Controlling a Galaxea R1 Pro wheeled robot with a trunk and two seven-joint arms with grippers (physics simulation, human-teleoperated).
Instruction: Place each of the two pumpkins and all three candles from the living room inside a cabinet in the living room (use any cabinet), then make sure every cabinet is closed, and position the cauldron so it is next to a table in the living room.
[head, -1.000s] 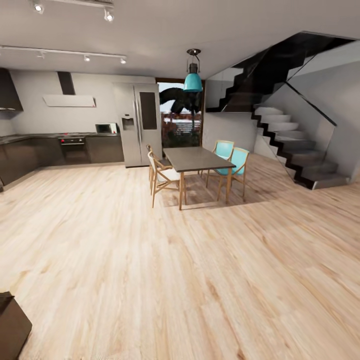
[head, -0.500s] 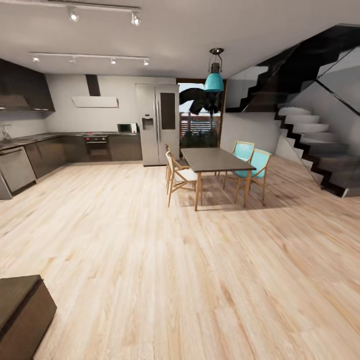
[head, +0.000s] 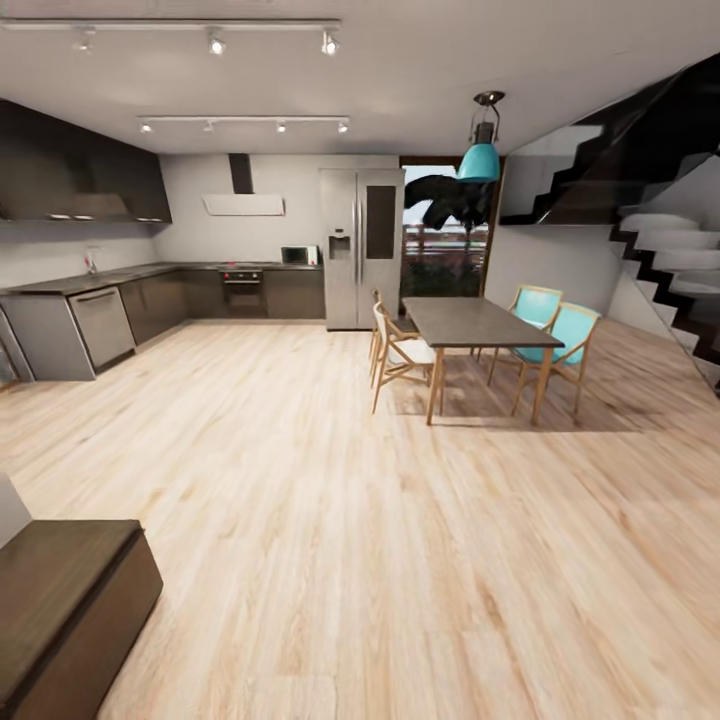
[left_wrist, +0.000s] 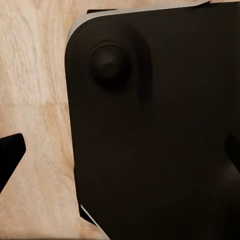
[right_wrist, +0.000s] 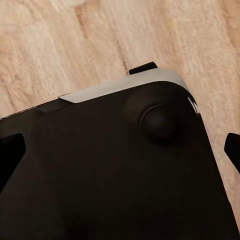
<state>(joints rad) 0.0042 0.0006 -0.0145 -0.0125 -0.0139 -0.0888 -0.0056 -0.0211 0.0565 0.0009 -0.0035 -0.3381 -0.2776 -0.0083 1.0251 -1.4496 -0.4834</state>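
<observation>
Look down past the right claw (right_wrist: 120, 155) first: fingertips (right_wrist: 11, 155) far apart at the edges of its wrist view, gaping, gripping nothing. Directly beneath it, the robot's own dark base (right_wrist: 125, 190), then plank floor (right_wrist: 75, 45).

Cannot tell the state of the left claw (left_wrist: 120, 160): one fingertip (left_wrist: 9, 157) against the floor, the other lost in the black of the base under it.

Judging by this, a driving step, with both arms tucked low and nothing being carried. Leave the arms tucked, so nothing swings out while the base turns.

Next out, on the left claw's side and low in the head view, find the end of the dark-brown cabinet (head: 60, 590), flat-topped and nothing on the part in view. Probably the unit meant to take the pumpkins and candles. Cannot tell from this corner whether its fronts are shut. Give that corner room when turning toward it, to avoid clipping it with the base.

Beyond both claws, open floor, then the dining table (head: 475, 322) with teal and white chairs, off toward the right claw's side. Not the table meant for the cauldron, so steer away.

Farthest, the grey-black kitchen units (head: 160, 300), the fridge (head: 362, 250) and the stairs (head: 670, 250). Wrong end of the room by the look of it, so turn on toward the cabinet side.
</observation>
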